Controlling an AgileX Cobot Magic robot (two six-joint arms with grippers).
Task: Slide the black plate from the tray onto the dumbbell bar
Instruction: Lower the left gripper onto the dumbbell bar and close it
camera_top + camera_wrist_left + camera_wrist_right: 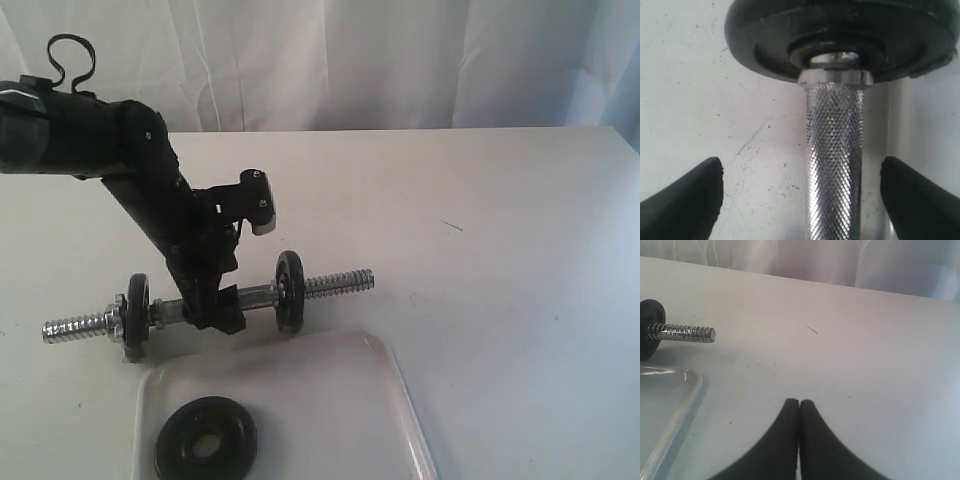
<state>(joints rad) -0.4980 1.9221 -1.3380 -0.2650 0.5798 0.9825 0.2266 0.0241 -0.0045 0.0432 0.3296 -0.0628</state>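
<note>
Black plate (pixel 178 447) in tray (pixel 330 400), outside jaws

The black left gripper (pixel 215 318), jaws spread wide, straddles the middle of the chrome knurled dumbbell bar (pixel 260 296), filling the gap between its two upright black iron discs (pixel 289 292). The bar's right threaded end (pixel 340 283) is bare, with open white table (pixel 500 230) beyond. A glossy clear tray (pixel 395 390) lies close in front of the bar.
</note>
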